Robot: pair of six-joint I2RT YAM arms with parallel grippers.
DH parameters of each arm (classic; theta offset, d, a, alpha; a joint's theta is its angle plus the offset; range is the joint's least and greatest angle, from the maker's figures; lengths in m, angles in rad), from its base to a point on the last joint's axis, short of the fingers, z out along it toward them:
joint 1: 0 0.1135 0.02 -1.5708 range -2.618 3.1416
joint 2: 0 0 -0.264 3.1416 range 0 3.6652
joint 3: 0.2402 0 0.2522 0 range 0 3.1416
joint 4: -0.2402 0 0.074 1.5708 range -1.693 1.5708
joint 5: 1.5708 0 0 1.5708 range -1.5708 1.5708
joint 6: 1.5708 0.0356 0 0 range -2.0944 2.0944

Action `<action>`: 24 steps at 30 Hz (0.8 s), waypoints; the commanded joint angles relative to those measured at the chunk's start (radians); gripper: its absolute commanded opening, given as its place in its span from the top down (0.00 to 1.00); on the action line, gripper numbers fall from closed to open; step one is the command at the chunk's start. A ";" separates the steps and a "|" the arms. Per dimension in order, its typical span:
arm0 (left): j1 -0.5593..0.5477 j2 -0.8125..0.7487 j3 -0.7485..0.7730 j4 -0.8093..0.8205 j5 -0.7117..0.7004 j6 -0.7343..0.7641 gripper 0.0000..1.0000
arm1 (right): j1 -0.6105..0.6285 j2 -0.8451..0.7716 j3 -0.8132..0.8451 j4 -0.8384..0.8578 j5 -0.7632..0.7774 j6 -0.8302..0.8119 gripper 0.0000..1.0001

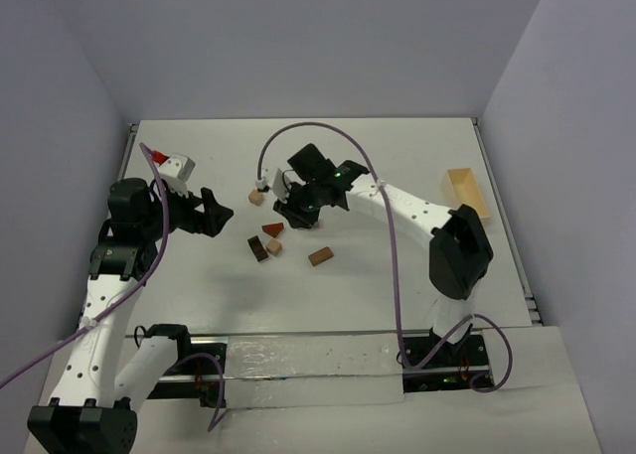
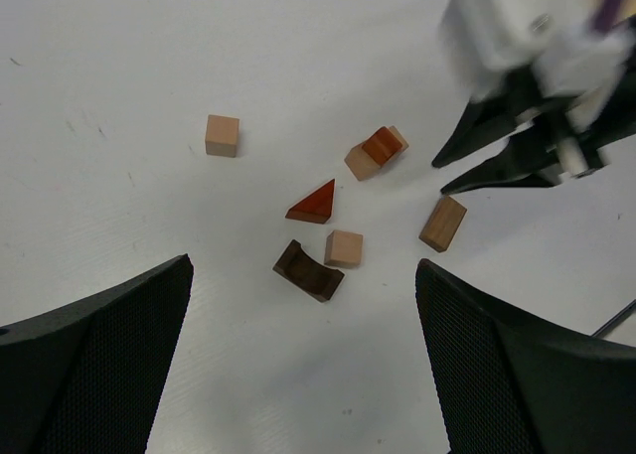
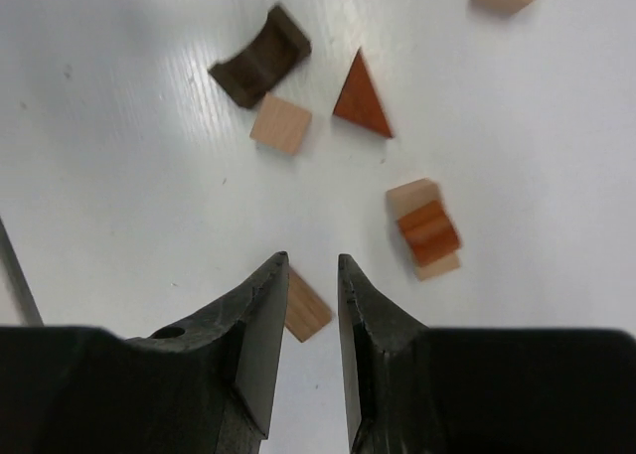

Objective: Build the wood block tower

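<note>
Several small wood blocks lie loose at the table's middle. A reddish-brown block point(image 3: 427, 230) rests on a tan one point(image 2: 360, 163). Around this pair lie a red triangular piece point(image 2: 313, 204), a dark brown arched block point(image 2: 308, 271), a tan cube point(image 2: 344, 248), a brown bar point(image 2: 442, 223) and, apart to the left, another tan cube point(image 2: 223, 135). My right gripper point(image 3: 310, 260) hovers over the blocks, jaws a little apart and empty; the bar point(image 3: 306, 312) shows on the table beneath them. My left gripper point(image 1: 221, 216) stands wide open to the left of the blocks, holding nothing.
A larger pale wooden box point(image 1: 467, 191) sits near the table's right edge. The right arm's purple cable point(image 1: 328, 136) arcs over the middle. Walls close the table at the back and on both sides.
</note>
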 commanded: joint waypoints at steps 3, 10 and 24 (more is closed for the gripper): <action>0.011 0.043 0.057 0.035 0.047 0.006 0.01 | -0.084 -0.107 0.071 -0.019 -0.045 0.055 0.58; 0.010 0.173 0.085 0.002 0.011 0.139 0.01 | -0.185 -0.145 -0.001 0.004 -0.015 0.054 0.28; -0.152 0.500 0.211 -0.001 -0.100 0.248 0.07 | -0.261 -0.004 0.097 -0.066 -0.004 -0.055 0.25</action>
